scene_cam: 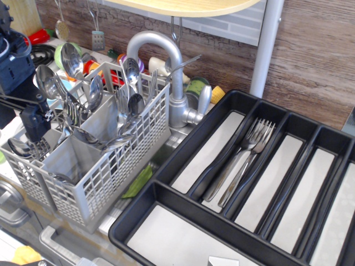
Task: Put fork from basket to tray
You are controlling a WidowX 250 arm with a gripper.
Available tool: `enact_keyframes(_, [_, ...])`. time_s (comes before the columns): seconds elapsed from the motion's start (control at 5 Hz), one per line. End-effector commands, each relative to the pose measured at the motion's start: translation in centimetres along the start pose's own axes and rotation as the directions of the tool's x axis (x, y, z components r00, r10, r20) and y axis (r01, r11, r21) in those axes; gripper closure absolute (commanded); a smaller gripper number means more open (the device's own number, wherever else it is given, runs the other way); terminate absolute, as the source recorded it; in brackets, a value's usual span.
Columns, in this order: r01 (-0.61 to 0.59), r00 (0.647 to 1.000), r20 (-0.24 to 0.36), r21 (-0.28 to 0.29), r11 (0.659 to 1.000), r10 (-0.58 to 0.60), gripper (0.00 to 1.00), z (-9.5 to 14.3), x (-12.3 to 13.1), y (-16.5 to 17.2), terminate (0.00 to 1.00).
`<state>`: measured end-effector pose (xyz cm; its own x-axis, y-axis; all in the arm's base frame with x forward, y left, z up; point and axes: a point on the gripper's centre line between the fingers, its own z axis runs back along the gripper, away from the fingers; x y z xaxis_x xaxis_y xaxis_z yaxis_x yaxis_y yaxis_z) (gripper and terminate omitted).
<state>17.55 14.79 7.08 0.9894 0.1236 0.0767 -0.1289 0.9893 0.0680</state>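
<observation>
The light grey mesh basket point(105, 177) stands at the left, full of upright steel spoons and a few forks. One fork's tines point(122, 101) show near the basket's middle, among the spoons. The large black tray point(166, 166) lies at the right. Two forks point(242, 162) lie side by side in its second long compartment, tines toward the back. My black gripper point(33, 126) hangs over the basket's far left compartment, low among the cutlery. It is open and holds nothing.
A steel tap point(172, 72) arches right behind the basket, between basket and tray. A white post point(266, 50) rises behind the tray. Colourful dishes point(72, 58) crowd the back left. A green item point(138, 183) lies in the gap under the basket's right corner.
</observation>
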Motion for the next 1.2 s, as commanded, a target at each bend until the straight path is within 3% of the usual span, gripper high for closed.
enact_keyframes(0.0, [0.000,1.000,0.000,0.000,1.000,0.000,0.00,0.0,0.0,0.0,0.00])
enact_keyframes(0.6, [0.025,0.997,0.076,-0.004,1.000,-0.025,0.00,-2.2,1.3,-0.9,0.00])
enact_keyframes(0.8, [0.083,0.995,0.041,0.075,0.994,-0.086,0.00,-3.2,1.4,-0.6,0.00])
enact_keyframes(1.0, [0.169,0.985,0.002,0.155,0.973,-0.172,1.00,-3.0,1.4,-0.9,0.00])
